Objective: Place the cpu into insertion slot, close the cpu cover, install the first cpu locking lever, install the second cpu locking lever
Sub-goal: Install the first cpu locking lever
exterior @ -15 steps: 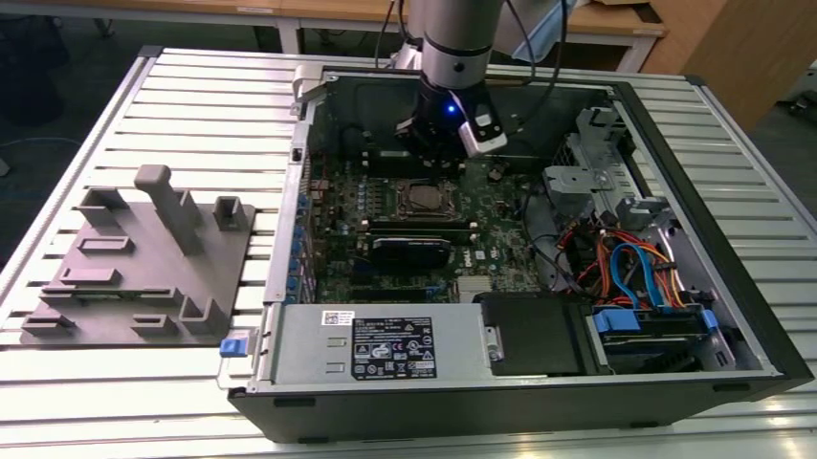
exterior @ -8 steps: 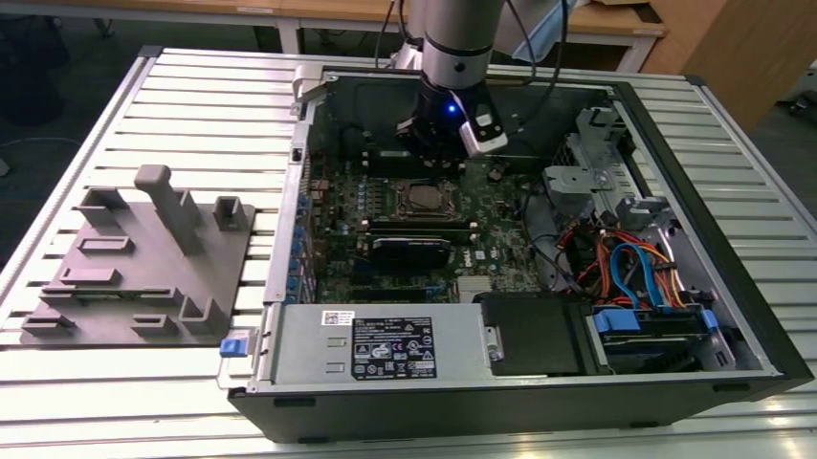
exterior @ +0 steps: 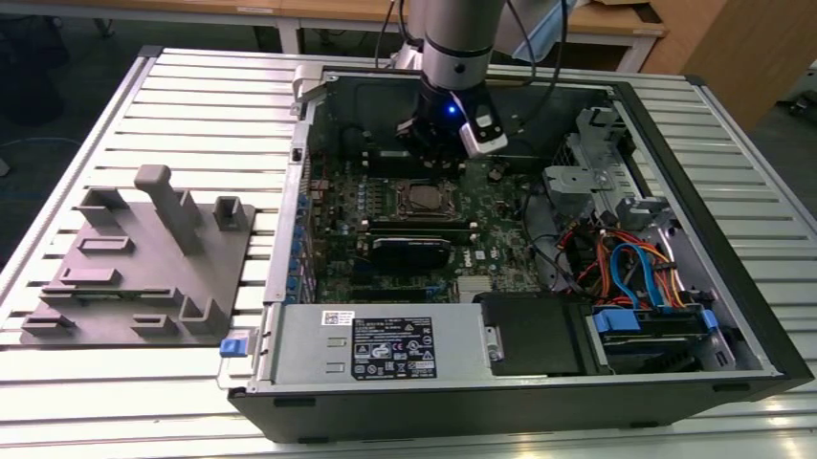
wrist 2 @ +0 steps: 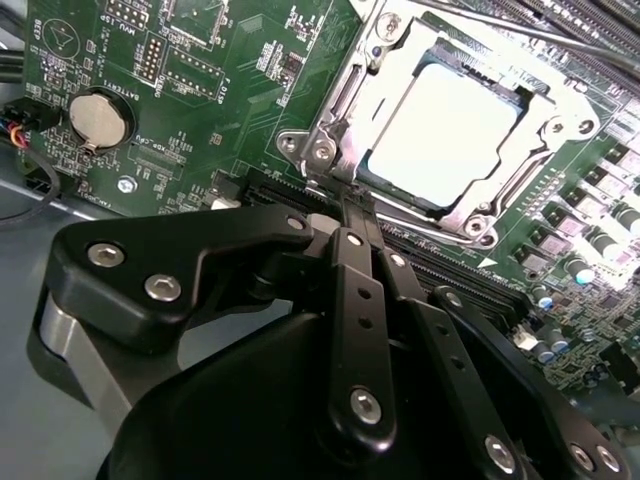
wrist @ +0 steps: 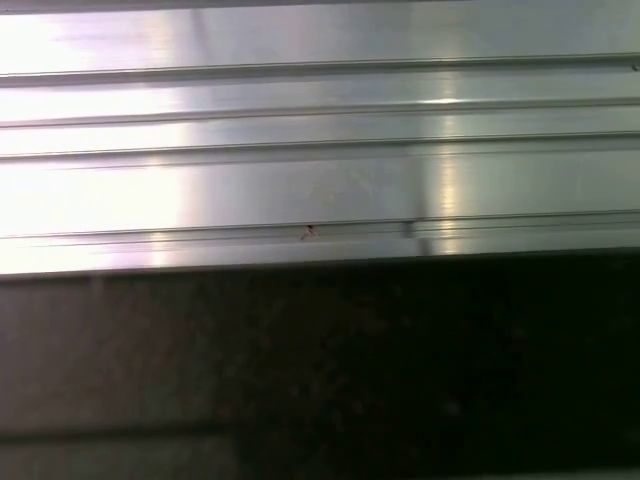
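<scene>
Silver-grey round arm (exterior: 456,38), blk wrist (exterior: 431,126) w/ blue light (exterior: 450,112), white cam block (exterior: 483,134); blk claw (wrist 2: 352,212) links, silver screws (wrist 2: 365,404).

1 robot arm (exterior: 454,38), 1 open computer case (exterior: 511,406), 1 green motherboard (wrist 2: 250,90), 1 cpu (wrist 2: 445,135), 1 cpu cover (wrist 2: 345,105), 1 coin battery (wrist 2: 98,118), and 1 grey moulded tray (exterior: 128,287) at the exterior view's left.

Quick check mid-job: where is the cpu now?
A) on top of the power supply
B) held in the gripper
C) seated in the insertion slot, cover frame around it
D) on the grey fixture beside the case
C: in the second wrist view the cpu lies flat inside the window of the cpu cover, beyond the gripper.
</scene>
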### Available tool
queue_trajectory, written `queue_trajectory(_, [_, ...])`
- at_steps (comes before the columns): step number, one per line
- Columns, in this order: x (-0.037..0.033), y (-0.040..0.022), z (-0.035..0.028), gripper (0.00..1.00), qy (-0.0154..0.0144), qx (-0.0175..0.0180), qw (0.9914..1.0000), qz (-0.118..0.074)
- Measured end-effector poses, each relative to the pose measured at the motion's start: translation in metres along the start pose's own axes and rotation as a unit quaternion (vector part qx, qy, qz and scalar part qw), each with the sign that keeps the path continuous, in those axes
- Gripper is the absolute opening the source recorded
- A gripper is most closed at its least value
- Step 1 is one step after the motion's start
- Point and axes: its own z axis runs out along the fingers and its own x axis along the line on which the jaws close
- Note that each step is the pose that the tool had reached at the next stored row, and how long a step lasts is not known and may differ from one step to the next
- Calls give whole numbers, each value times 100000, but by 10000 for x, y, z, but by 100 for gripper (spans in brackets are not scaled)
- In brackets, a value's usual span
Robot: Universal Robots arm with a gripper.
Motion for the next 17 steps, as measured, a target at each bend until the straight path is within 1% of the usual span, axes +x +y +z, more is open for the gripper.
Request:
queue_trajectory(9, [-1, -1, 18, 10, 6, 49, 100000, 0])
queue_trajectory(17, [-1, -1, 7, 10, -1, 38, 100000, 0])
